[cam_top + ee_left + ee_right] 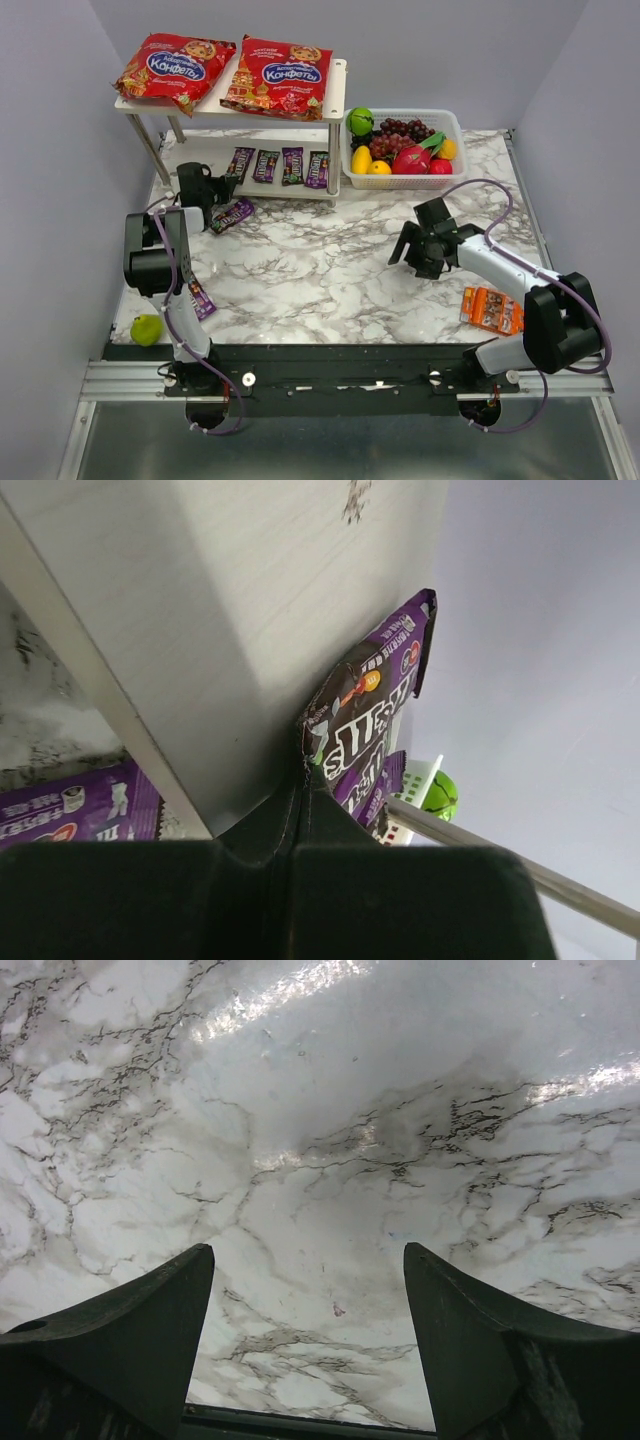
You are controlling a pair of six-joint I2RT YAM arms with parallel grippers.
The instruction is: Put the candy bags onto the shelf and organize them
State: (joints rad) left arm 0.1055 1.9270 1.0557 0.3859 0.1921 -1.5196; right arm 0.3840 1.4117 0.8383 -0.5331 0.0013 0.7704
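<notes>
Two red candy bags [175, 67] [278, 75] lie side by side on the top board of the white shelf [335, 90]. Several small purple packets [280, 165] lie in a row on the lower board. My left gripper [215, 204] is shut on one purple packet [233, 214] at the left end of the row. In the left wrist view the closed gripper [305, 780] pinches this packet [370, 715] by its end against the edge of the pale board [250, 600]. Another purple packet [200, 298] lies on the table by the left arm. My right gripper [418, 250] [308, 1255] is open and empty over bare marble.
A white basket [455, 125] of fruit stands right of the shelf. An orange packet [492, 310] lies at the near right. A green fruit [146, 329] sits at the near left corner. A thin shelf leg [500, 850] and another purple packet [70, 810] are close to my left gripper.
</notes>
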